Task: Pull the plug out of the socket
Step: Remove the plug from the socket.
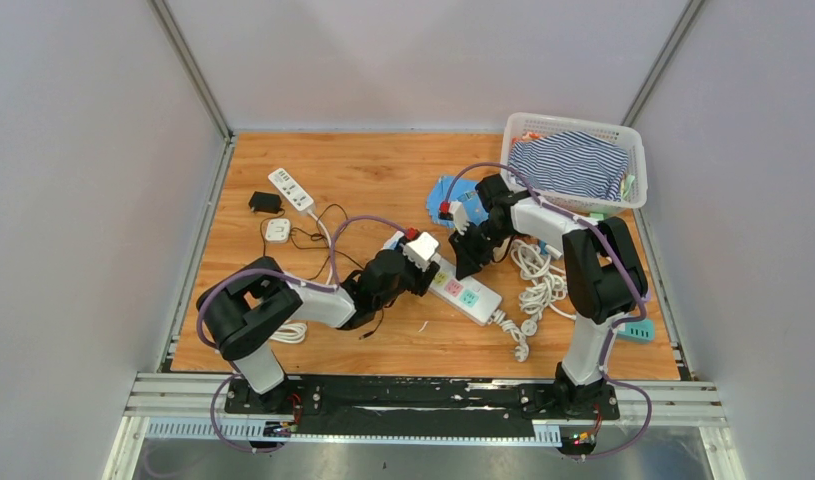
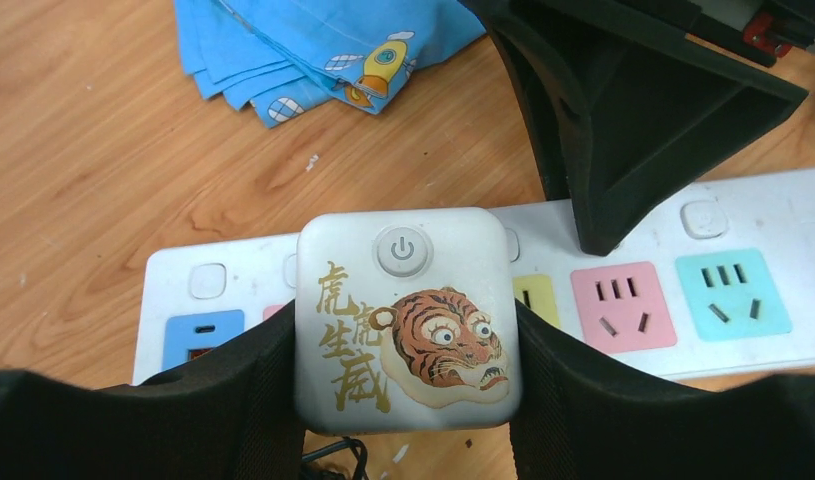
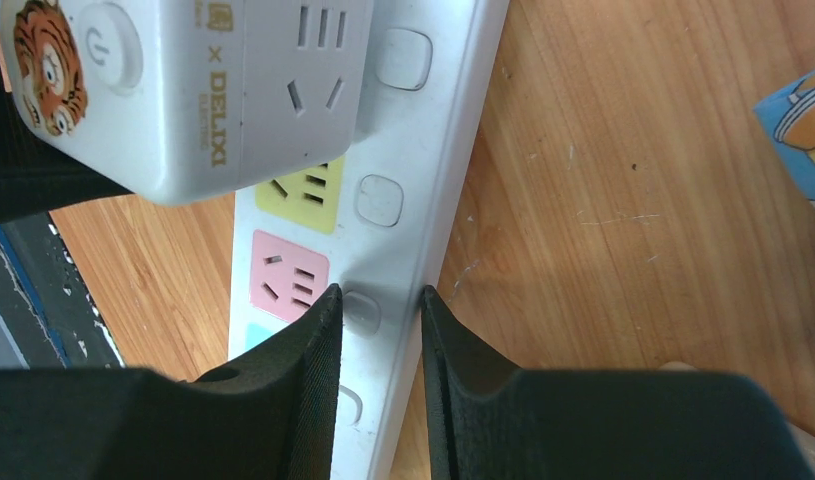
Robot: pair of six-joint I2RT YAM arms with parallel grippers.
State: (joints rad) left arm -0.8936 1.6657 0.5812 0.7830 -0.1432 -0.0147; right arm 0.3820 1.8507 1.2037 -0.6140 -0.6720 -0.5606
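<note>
A white cube plug [image 1: 420,250] with a tiger picture and a power button sits on the left end of the long white socket strip [image 1: 468,293]. My left gripper [image 1: 413,262] is shut on the cube's two sides; in the left wrist view the plug [image 2: 403,320] fills the space between the jaws and hides part of the strip [image 2: 743,300]. I cannot tell whether its prongs are seated. My right gripper [image 1: 470,262] stands tip-down on the strip's middle, jaws a narrow gap apart, holding the strip's edge. In the right wrist view it [image 3: 381,300] straddles the strip's edge [image 3: 423,150] beside the pink socket, with the plug [image 3: 163,90] at upper left.
A blue folded cloth [image 1: 453,195] lies behind the strip. A white basket [image 1: 573,125] with striped cloth stands at the back right. The strip's white cable [image 1: 538,280] coils on the right. A small white strip [image 1: 290,189], a black adapter [image 1: 266,202] and thin black cords lie at the back left.
</note>
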